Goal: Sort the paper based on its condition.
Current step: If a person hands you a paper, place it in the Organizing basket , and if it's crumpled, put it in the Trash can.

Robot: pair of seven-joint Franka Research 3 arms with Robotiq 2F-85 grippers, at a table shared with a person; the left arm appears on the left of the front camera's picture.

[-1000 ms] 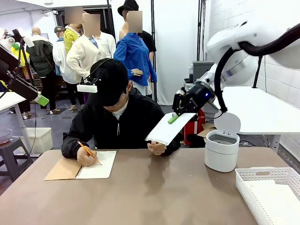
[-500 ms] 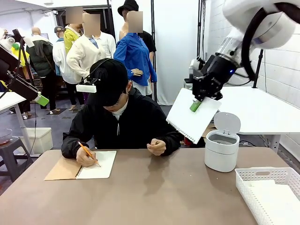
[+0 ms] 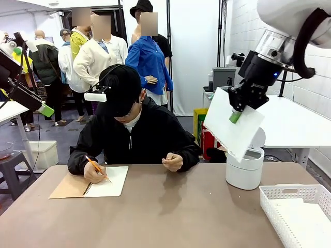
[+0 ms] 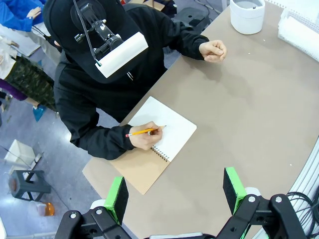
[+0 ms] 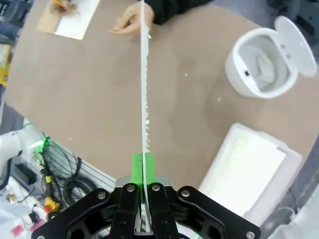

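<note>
Pinching the paper (image 3: 222, 121) by one edge, our right tool (image 3: 235, 118) has its pads pressed together on the flat sheet, which hangs below the tool, high off the surface (image 3: 170, 217). We judge the thin grip could slip mid-swing, or a release too early, beside the open bin (image 3: 244, 173), would drop a flat sheet short of the basket (image 3: 289, 187). Our left tool (image 4: 175, 193) hangs spread and empty. Against a second ago, the paper has left the person's hand (image 3: 173, 163) and risen toward the bin
</note>
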